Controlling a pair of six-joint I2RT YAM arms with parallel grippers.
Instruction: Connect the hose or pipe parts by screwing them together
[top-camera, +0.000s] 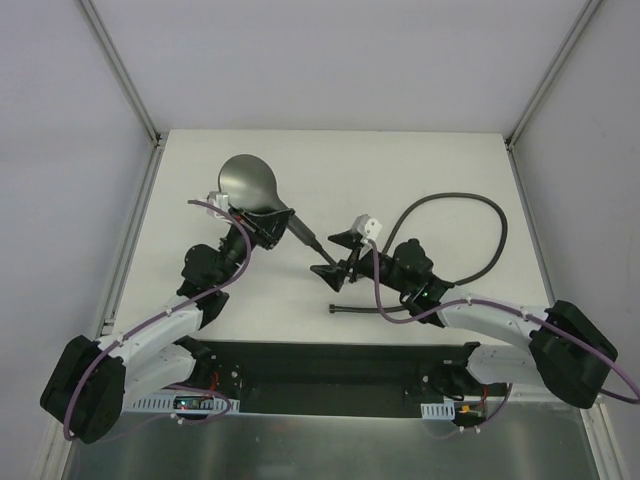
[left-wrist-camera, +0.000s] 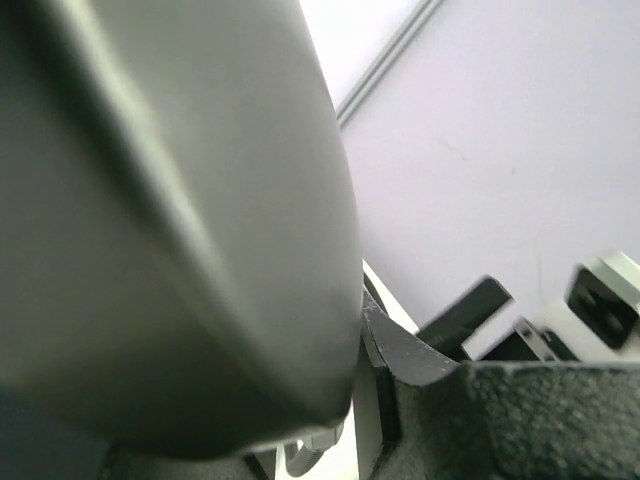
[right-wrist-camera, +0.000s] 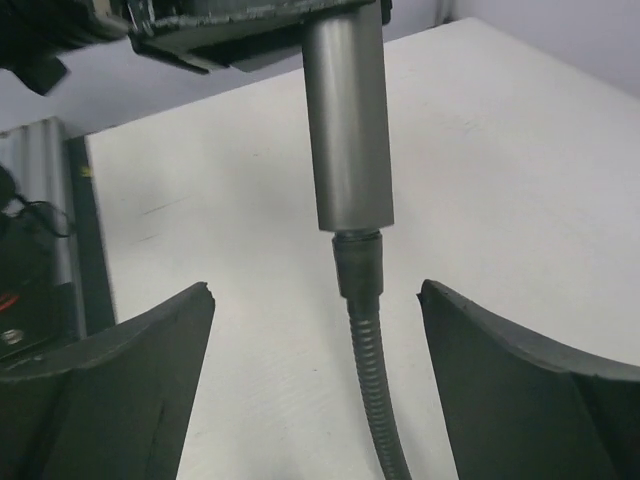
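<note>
The shower head (top-camera: 250, 183) is held up off the desk (top-camera: 420, 160) by the left gripper (top-camera: 265, 226), which is clenched on the handle just below the round face. The handle slants down and to the right toward the middle of the desk. In the left wrist view the grey head fills most of the picture.

In the right wrist view the end fitting (right-wrist-camera: 358, 265) of the hose (right-wrist-camera: 375, 400) sits butted against the bottom of the handle (right-wrist-camera: 348, 120), in line with it, and the ribbed hose hangs down from there. The right gripper (right-wrist-camera: 315, 300) is released. Its jaws stand wide apart, one on each side of the hose, and touch neither the hose nor the fitting.

From above, the hose runs from the joint behind the right gripper, makes a wide loop over the right side of the desk and passes under the right arm. Its free end (top-camera: 335, 310) lies on the desk between the two arms.

The step in hand looks like the screwing itself. The fitting is on the handle, but the pictures do not show how far the thread has gone in. A small step shows between handle and fitting, and that could be just the collar.

If more turns are needed, the right gripper should close on the short fitting, not on the flexible hose below it, which would only twist. It should then turn about the handle's axis while the left gripper keeps the head from turning. The loop needs slack so it does not kink.
</note>
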